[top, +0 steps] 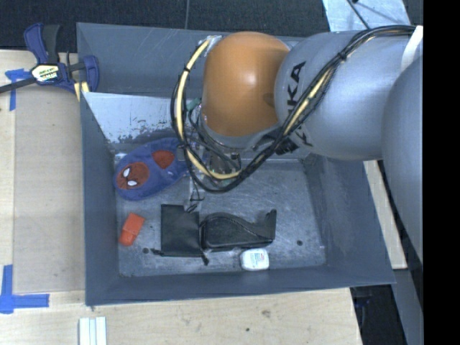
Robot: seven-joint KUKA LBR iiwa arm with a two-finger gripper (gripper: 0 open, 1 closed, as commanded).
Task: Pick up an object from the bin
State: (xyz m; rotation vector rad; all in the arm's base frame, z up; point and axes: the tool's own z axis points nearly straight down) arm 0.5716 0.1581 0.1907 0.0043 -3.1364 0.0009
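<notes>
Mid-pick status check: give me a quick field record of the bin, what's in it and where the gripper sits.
bin: grey metal
gripper: below the orange wrist cover, between blue toy and black pouch
blue toy: red spider-mask faces, rear left
black pouch: lying flat, front centre
orange block: front left, apart from the rest
white item: small, at the pouch's front edge

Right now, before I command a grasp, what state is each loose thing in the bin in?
Blue soft toy with a red spider-mask face: lying on the floor's left, right end hidden behind the arm.
Small orange block: lying loose, apart from the rest, lower left.
Black crumpled fabric pouch: lying flat mid-floor, unheld.
Small white plastic piece: lying by the front wall, just below the pouch.
</notes>
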